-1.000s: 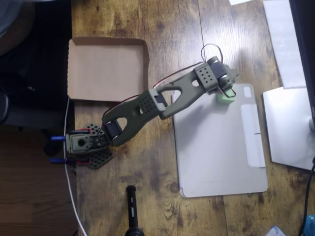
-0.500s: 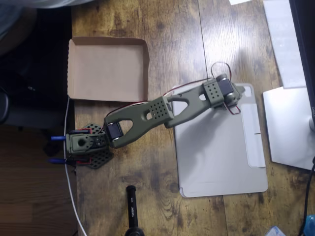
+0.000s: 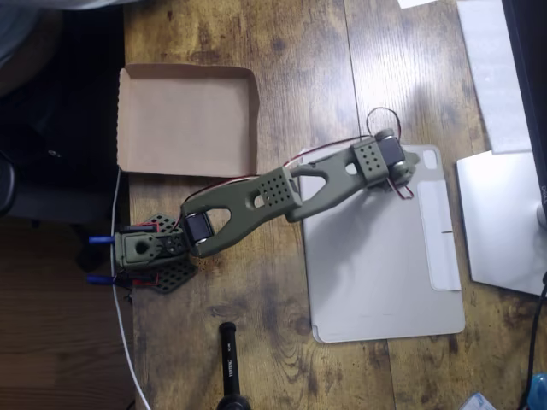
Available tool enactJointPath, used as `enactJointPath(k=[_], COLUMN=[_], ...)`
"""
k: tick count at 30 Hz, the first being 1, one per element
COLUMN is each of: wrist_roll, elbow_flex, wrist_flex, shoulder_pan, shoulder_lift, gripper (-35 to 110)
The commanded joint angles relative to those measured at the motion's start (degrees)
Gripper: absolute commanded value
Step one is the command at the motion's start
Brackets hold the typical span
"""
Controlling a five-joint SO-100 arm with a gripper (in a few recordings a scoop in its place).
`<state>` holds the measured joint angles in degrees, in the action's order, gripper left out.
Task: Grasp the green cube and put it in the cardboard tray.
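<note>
The claw (image 3: 400,175) sits at the end of the olive arm (image 3: 256,201), over the upper part of the grey tablet cover (image 3: 385,248) in the overhead view. The wrist block and its motor hide the fingers from above, so I cannot tell whether the claw is wide, narrow or holding anything. A red wire loops out beside it and a thin dark wire arcs above the wrist. The green cube is hidden from this camera, so where it lies cannot be told.

From the claw the arm runs down and to the left across the wooden table (image 3: 282,77) to its base (image 3: 149,252), which is fixed near the table's left edge. A white cable (image 3: 122,325) trails down from the base.

The cardboard tray (image 3: 186,120) lies above the base, at the upper left of the table, well apart from the claw. Its brown floor is bare.

A black cylinder (image 3: 229,363) stands at the bottom edge of the picture. A pale flat sheet (image 3: 500,222) lies to the right of the cover.
</note>
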<state>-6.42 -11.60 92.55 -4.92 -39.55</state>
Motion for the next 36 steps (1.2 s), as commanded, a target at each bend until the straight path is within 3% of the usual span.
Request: enactJointPath(k=[1, 29, 36], wrist_roll=[0.3, -1.3, -0.4], elbow_flex=[2.5, -2.9, -4.9], wrist_flex=[1.7, -6.9, -7.7], shoulder_pan=[-2.9, -0.4, -0.4], shoulder_lift=[-4.6, -2.7, -2.5], gripper=[42, 43, 25])
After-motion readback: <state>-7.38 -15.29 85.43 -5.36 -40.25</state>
